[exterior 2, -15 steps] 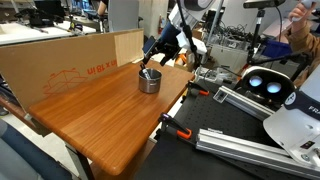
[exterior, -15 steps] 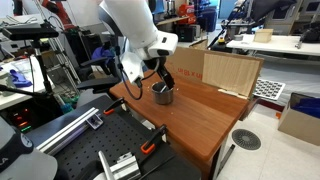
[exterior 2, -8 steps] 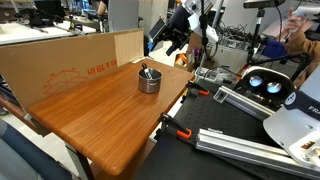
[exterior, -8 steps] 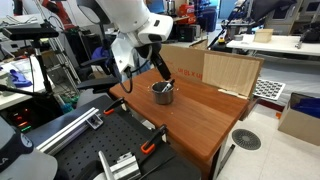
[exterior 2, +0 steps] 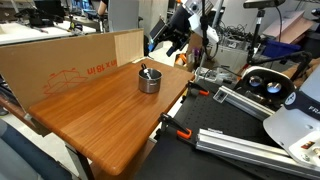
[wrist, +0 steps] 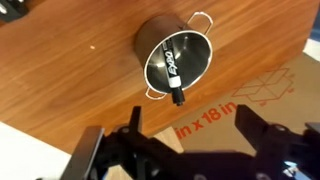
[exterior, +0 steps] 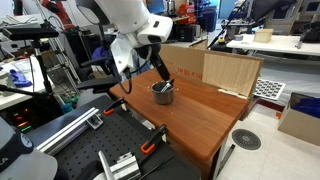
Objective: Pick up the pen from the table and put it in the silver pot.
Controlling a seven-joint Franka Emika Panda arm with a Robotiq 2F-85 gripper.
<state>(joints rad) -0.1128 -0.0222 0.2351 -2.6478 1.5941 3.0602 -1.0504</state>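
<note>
The silver pot (wrist: 178,58) stands on the reddish-brown table (wrist: 60,70); it also shows in both exterior views (exterior: 162,93) (exterior 2: 148,80). The pen (wrist: 172,72), black with a whitish label, lies inside the pot with one end leaning over the rim; its tip shows above the rim in an exterior view (exterior 2: 145,70). My gripper (wrist: 190,125) is open and empty, raised above and to the side of the pot, over the table's edge by the cardboard. It shows in both exterior views (exterior: 160,66) (exterior 2: 176,45).
A cardboard sheet (wrist: 255,100) printed "in x 18 in" lies by the table. A cardboard wall (exterior 2: 60,60) and a wooden panel (exterior: 230,72) border the table. Clamps (exterior 2: 175,128) grip the black board's edge. Other robots and benches stand around.
One second ago the gripper was low at the pot; it has since lifted up and away, leaving the pen in the pot. No movement in the last half second.
</note>
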